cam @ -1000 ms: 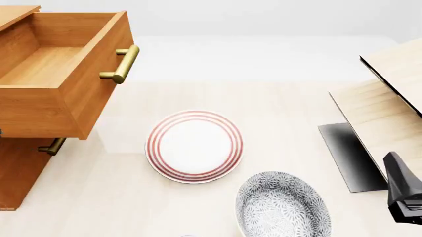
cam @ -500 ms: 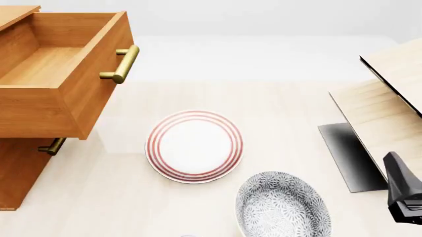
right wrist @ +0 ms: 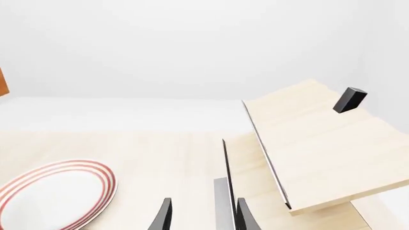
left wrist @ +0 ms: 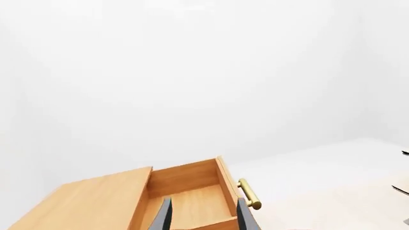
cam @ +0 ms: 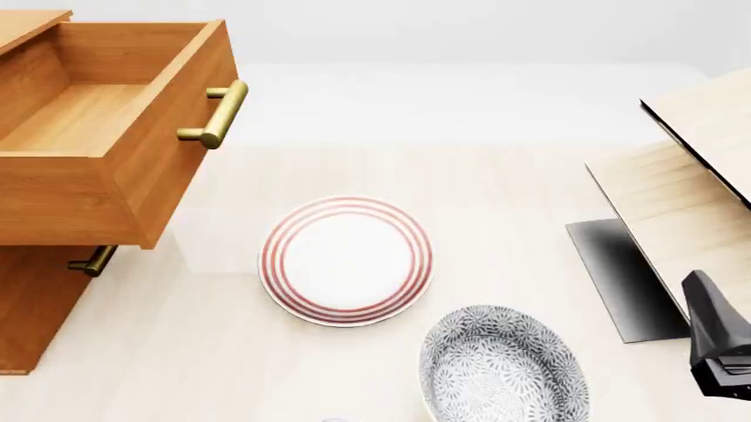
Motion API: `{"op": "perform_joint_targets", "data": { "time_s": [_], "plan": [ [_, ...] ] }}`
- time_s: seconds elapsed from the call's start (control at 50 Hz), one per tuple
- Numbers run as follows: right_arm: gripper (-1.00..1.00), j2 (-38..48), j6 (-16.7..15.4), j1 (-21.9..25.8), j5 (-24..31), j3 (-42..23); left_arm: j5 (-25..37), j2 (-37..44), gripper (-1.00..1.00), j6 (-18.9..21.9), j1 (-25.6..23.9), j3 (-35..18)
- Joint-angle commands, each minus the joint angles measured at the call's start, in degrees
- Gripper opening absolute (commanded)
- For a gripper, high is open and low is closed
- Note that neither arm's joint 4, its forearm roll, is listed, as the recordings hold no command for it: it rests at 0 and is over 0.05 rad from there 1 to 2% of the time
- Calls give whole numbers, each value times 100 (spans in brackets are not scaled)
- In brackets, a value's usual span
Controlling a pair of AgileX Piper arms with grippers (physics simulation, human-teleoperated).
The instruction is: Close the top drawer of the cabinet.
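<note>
2 grippers slightly parted and holding nothing, left gripper (left wrist: 201, 215), right gripper (right wrist: 201, 215), top drawer (cam: 112, 132) pulled out of cabinet (cam: 35, 299)

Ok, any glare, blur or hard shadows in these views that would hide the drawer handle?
Front view: sharp, evenly lit, the top drawer handle clear, only soft shadow beneath. Left wrist view: sharp, mostly blank white background, handle low in frame. Right wrist view: sharp, no glare, drawer not shown.

No visible change across front view frames: top drawer (cam: 112, 132) pulled out same amount, right gripper (cam: 718, 338) at same spot by bench's right edge.
</note>
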Motion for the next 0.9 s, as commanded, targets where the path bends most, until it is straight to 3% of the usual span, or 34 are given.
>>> {"op": "perform_joint_targets", "data": {
  "time_s": [0.02, 0.5, 0.9],
  "plan": [
    [100, 0, 1, 0, 1, 0, 96, 427, 100, 77, -262, -696],
    [100, -1, 0, 0, 0, 0, 135, 1800, 100, 170, -802, -1920],
    [100, -1, 0, -1, 0, 0, 198, 2369, 100, 70, -1030, -2168]
  ]
}}
